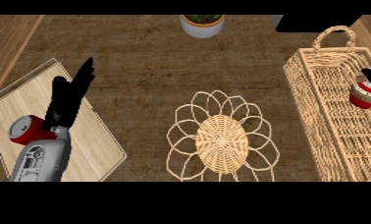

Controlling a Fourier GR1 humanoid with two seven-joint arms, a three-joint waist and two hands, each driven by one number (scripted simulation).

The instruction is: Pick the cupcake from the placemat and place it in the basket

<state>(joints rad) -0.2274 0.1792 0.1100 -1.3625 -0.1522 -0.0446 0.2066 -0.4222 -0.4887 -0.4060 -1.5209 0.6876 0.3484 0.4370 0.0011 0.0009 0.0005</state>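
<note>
The cupcake [360, 96], red with pale stripes, shows at the view's right edge inside the outline of the wicker basket [319, 115]. Just above it a small black part of my right hand [367, 74] comes in from the right edge; the rest of that hand is out of view, and whether it holds the cupcake cannot be seen. The woven flower-shaped placemat [221, 142] lies at the lower middle with nothing on it. My left hand [69, 98] rests open at the left, fingers straight and pointing up, far from the cupcake.
A wooden board [98, 139] lies at the lower left with a red can [27, 128] on it, beside my left forearm. A white plant pot [202, 25] stands at the back middle. A dark block [311, 22] sits at the back right.
</note>
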